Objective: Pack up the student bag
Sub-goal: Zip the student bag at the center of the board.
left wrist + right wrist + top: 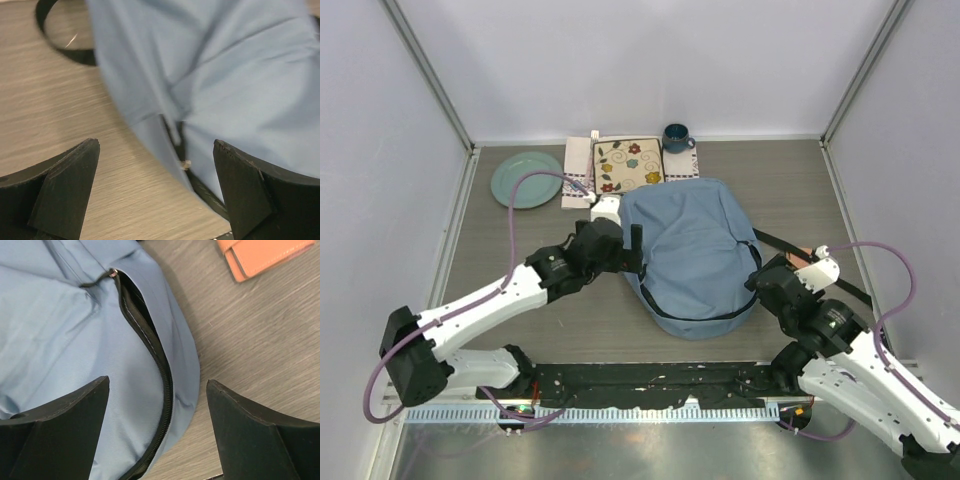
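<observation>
The student bag (695,250), a large light-blue backpack, lies flat in the middle of the table with a dark zipper line along its near edge. At its left edge my left gripper (634,244) is open; in the left wrist view the open gripper (156,145) straddles the bag's (235,80) edge and a small zipper pull (185,164), gripping nothing. My right gripper (761,277) stands open at the bag's right edge. The right wrist view has the open gripper (157,384) over the bag's (55,340) zipper (162,375), which gapes a little near its pull (114,273).
An orange wallet-like item (265,257) lies on the table right of the bag. Black straps (820,270) trail off toward the right. Along the back stand a teal plate (527,179), a white cloth (578,172), a floral embroidered mat (628,165) and a dark blue mug (677,137).
</observation>
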Controlling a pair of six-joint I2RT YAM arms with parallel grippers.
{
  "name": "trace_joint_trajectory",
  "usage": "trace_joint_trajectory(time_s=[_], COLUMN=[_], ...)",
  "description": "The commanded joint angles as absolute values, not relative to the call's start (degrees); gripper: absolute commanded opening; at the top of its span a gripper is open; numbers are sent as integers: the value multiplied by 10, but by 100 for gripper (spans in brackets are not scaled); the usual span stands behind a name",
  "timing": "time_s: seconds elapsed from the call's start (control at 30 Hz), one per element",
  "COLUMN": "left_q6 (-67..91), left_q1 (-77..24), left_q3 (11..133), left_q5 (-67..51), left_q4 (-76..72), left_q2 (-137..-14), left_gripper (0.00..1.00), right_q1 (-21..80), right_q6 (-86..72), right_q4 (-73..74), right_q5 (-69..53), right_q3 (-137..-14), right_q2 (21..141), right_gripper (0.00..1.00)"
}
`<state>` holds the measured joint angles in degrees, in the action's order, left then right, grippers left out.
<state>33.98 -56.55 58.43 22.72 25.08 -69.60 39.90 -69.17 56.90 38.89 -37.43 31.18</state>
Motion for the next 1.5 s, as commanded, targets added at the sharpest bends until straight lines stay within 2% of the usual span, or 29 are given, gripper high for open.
trace_joint_trajectory(time_s=[0.0,0.2,0.4,0.5,0.6,0.63,0.7,0.73,0.8,0.83,1.1,1.13,1.17,1.2,1.3,1.4,1.47], left_q6=[384,391,403,407,408,407,410,412,417,424,450,453,456,456,461,460,456], left_q1=[-473,-404,-385,-381,-381,-381,-380,-380,-380,-381,-381,-381,-381,-381,-381,-381,-381], left_q3=[548,570,582,581,577,574,550,541,513,506,431,429,430,437,455,482,515], left_q5=[166,99,60,50,40,36,36,33,21,18,16,18,18,18,25,28,29], left_q4=[232,206,161,132,119,116,101,93,71,65,31,28,30,32,32,36,58], left_q2=[-700,-790,-866,-884,-897,-896,-890,-881,-875,-871,-799,-790,-781,-766,-742,-747,-779], left_gripper=[99,100,100,93,68,54,40,26,11,0,0,6,19,54,81,89,89], right_q1=[398,398,398,398,398,398,398,397,398,398,396,396,396,396,396,396,396], right_q6=[-708,-699,-684,-680,-669,-658,-653,-650,-647,-646,-628,-628,-627,-623,-621,-622,-625], right_q4=[536,524,512,501,489,476,475,474,474,470,439,439,439,435,433,433,434], right_q5=[379,380,380,377,368,364,358,356,353,351,339,339,339,338,334,331,330], right_q3=[-356,-341,-342,-338,-329,-323,-322,-322,-321,-319,-316,-320,-321,-322,-322,-317,-316], right_q2=[324,318,320,323,330,331,342,347,355,363,408,414,417,417,412,403,398], right_gripper=[85,87,87,87,87,87,86,86,87,86,87,87,87,87,87,87,87])
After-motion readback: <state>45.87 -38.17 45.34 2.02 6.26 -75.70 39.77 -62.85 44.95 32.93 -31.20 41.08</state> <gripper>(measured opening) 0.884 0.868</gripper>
